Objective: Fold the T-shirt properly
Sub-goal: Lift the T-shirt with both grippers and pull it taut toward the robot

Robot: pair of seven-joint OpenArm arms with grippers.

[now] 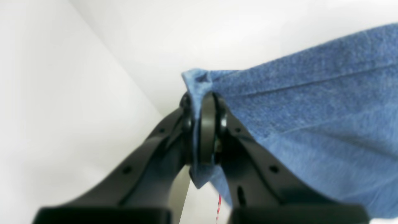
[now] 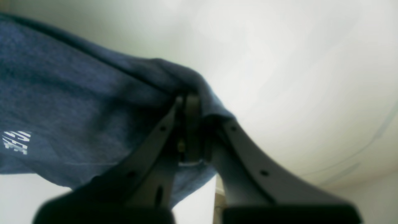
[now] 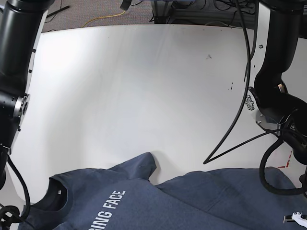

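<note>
Left tool (image 1: pixel 202 124) is closed tight on a pinched corner of the shirt (image 1: pixel 311 124), blue cloth squeezed between its pads. Right tool (image 2: pixel 189 130) is likewise clamped on a bunched fold of the shirt, with white lettering (image 2: pixel 17 141) showing nearby. In the base view the shirt lies at the near edge of the white table (image 3: pixel 144 86), collar at lower left
</note>
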